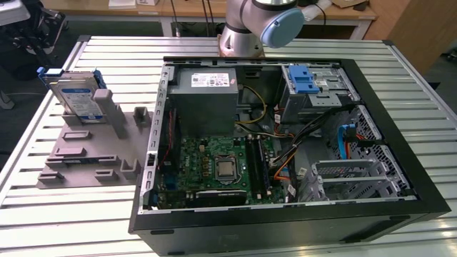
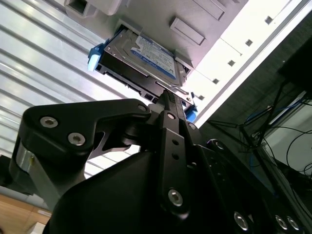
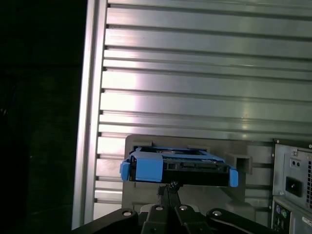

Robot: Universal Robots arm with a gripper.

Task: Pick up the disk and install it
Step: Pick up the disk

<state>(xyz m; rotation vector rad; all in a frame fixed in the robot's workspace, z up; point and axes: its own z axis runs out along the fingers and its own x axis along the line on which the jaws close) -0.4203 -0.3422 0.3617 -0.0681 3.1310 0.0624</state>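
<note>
**Gripper** (image 2: 166, 93): the fingers are drawn together with the tips meeting and nothing between them. In both wrist views the tips point at the exposed edge of the disk (image 3: 178, 165) but stand apart from it. There is no contact.

**Disk:** it stands on edge in a slot of the grey stand (image 1: 93, 155), toward the exterior view's left. The label face is outward and the blue bracket runs round it. Nothing touches it there, and it is not yet picked up.

**Surroundings:** the stand lies on the slatted table (image 1: 71, 225), just beside the open case (image 1: 286, 230). The case lies open side up. A drive bay (image 1: 321, 88) with a blue latch sits at its far corner on the exterior view's right. Loose cables (image 1: 282, 152) run between the bay and the board.

**Risks, as judged:**
1. Fingers brought onto the disk while closed would push it, not grasp it. It could rock in its slot or tip out of the stand.
2. Only the slot keeps the disk upright. An off-centre grip could let it tilt and jam against the stand's posts.
3. The bracket looks like plastic. A hold on it instead of the metal body could flex and slip.
4. The cables near the bay could catch a carried disk or block its seating.
</note>
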